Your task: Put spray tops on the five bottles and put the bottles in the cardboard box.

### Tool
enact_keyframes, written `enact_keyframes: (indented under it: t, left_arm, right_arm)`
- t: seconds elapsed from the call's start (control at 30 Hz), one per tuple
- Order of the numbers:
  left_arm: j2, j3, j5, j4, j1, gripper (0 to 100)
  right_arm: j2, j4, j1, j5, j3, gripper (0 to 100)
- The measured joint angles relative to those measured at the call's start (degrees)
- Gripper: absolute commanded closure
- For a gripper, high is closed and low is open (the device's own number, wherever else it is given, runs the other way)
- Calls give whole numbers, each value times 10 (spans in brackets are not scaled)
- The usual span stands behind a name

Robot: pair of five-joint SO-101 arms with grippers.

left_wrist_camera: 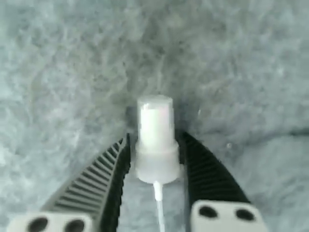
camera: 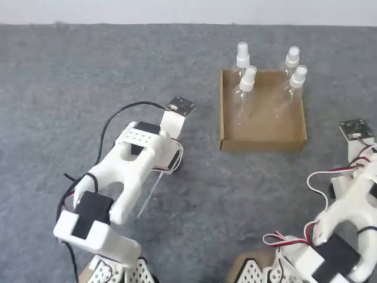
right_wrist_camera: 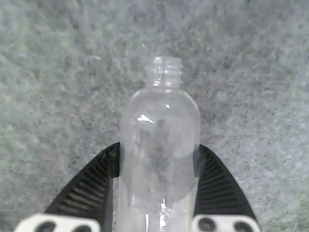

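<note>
Where the cardboard box (camera: 262, 143) sat on the desk (camera: 59, 76), you had four capped bottles (camera: 244, 94) upright in it, the rear pair seemingly against its far wall. Left end effector (left_wrist_camera: 155, 139): still part open around a spray top (left_wrist_camera: 155, 126), over the desk, left of the box. Right end effector (right_wrist_camera: 159, 151): clamped round the fifth bottle (right_wrist_camera: 159, 121), neck uncapped.

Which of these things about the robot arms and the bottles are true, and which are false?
1. The cardboard box holds four bottles with spray tops on. True.
2. The left gripper holds a bottle. False: it is still part open around a loose spray top.
3. The bottle in the right gripper has no top on. True.
4. The table is bare wood. False: the table has a grey fuzzy cover.
</note>
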Motion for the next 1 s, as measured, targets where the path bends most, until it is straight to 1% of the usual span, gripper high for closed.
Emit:
enact_keyframes:
  t: [0.2,0.33,0.5,0.67,0.8,1.0]
  left_arm:
    - [0,-25,-4,11,2,812]
    - [0,-73,-4,38,2,812]
    - [0,-98,-4,40,2,817]
    - [0,-62,-4,-7,1,861]
    - [0,-37,-4,-36,4,863]
    - [0,-7,-4,-58,4,870]
  right_arm:
    - [0,-3,0,0,0,913]
    - [3,-37,0,-10,0,913]
    - [40,-76,0,-33,0,913]
    - [68,-94,0,-35,0,913]
    - [69,-94,0,-35,0,913]
    - [69,-94,0,-35,0,913]
